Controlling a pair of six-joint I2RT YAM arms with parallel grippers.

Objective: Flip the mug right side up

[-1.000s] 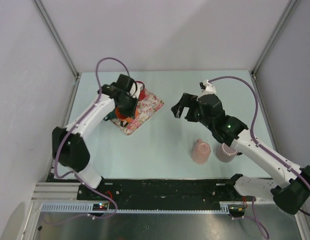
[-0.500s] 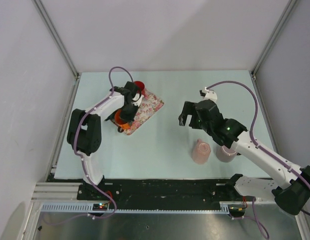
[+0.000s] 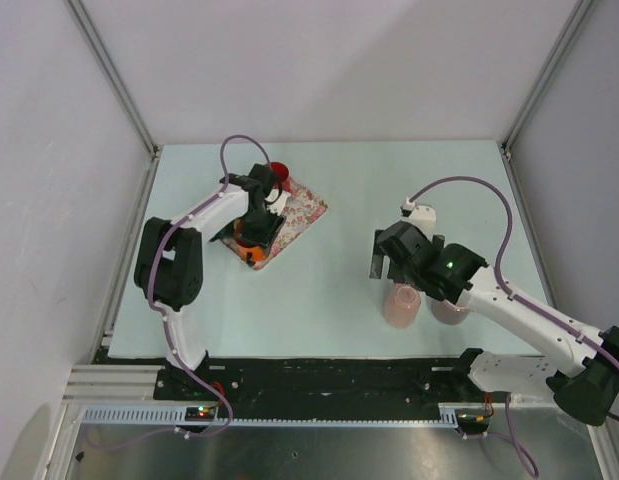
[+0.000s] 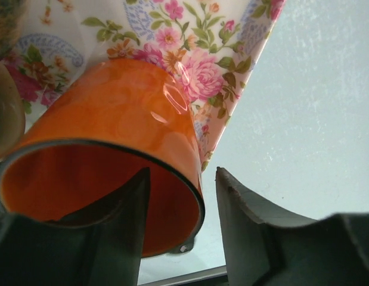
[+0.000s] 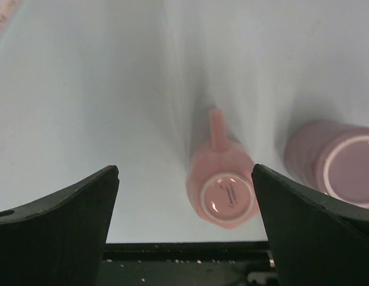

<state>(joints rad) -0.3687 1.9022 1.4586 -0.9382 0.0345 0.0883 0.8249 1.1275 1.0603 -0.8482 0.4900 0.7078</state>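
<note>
1. The left gripper (image 4: 182,173) has its fingers parted. One finger is inside the orange mug (image 4: 112,113) and the other is outside its wall. A thin gap shows between the outer finger and the wall, so I judge the fingers do not pinch the mug.
2. The open end of the orange mug faces the wrist and its far end rests on the flowered mat (image 4: 190,36). It seems to stand mouth up, or nearly so. For this mug the turning looks done, and only the withdrawal is left.
3. The right gripper (image 5: 185,168) is wide open and holds nothing. It hangs above the table (image 5: 83,71).
4. The pink mug (image 5: 223,190) stands below and between these fingers, nearer to one of them. Its base with the maker's mark is up, so it is upside down. Its handle points away from the wrist.
5. A second pink cup (image 5: 339,164) stands just outside that same finger, also bottom up.
6. In my judgement the pink mug is not yet touched. The grasp, the lift and the flip are all left to do.
</note>
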